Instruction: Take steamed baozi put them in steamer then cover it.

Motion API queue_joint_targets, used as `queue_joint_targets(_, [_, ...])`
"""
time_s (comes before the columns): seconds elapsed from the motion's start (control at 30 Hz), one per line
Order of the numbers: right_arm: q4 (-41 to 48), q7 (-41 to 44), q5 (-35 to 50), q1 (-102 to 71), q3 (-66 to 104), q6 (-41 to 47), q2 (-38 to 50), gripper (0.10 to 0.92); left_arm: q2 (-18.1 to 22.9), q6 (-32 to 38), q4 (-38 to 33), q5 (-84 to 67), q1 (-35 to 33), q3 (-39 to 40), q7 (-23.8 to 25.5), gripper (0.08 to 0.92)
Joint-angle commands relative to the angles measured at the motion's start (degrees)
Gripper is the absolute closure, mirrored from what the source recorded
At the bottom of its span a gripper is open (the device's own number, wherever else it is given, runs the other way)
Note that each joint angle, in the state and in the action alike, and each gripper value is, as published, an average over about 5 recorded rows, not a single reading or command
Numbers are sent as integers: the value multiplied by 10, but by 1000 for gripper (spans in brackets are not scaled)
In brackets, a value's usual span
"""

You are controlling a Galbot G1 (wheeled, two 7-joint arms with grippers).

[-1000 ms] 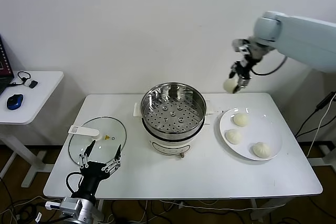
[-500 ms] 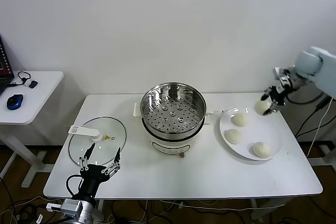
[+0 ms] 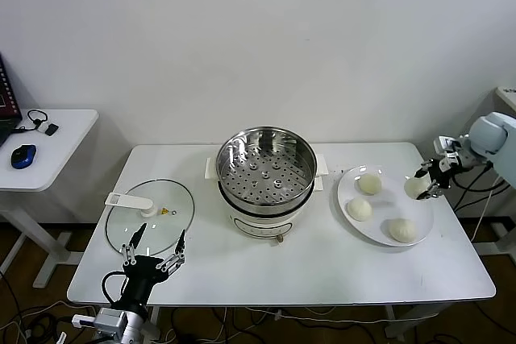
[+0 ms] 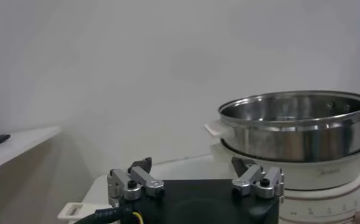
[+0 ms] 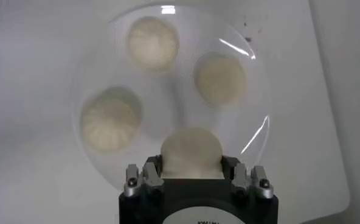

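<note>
The right gripper was at the right edge of the white plate, at about 3 o'clock of the table. Its jaws were closed on one bun, and the wrist view showed this bun sitting between the two fingers, above the plate. I cannot tell if the held bun touched the plate or was just over it.

Three other buns lay on the plate: one at its 11 o'clock, one at its 9 o'clock and one at its 6 o'clock. They were apart from each other.

The steamer stood in the middle of the table on its white base. Its tray with holes had nothing on it. The plate was just beside the steamer, at its 3 o'clock.

The lid lay flat on the table at 9 o'clock of the steamer, well apart from it, with its white handle pointing to 9 o'clock.

The left gripper was low at the front edge of the table, at 6 o'clock of the lid. Its jaws were wide and held nothing. In the left wrist view the fingers stood apart, with the steamer behind them.
</note>
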State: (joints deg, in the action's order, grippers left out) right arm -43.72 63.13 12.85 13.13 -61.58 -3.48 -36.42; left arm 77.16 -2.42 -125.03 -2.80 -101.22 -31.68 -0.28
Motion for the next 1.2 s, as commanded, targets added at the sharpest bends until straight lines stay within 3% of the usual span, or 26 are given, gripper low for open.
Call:
queue_joint_targets(0.03, [48,-13,-48,-90,102,-15,-5,389,1,0,3,0,2,1,0,177])
queue_joint_targets(0.67, [106,-36,-67,-104,140,-29,-55,384,2,-1,8,1,5,5,0,177])
queue_joint_targets(0.97, [100,-42,-68,-102,146,-30,-52,290,2,2,6,1,1,4,0,177])
queue_joint_targets(1.2, [32,-51,-17,-64,108,-23,-9,220,3,2,-3,1,-2,5,-1,177])
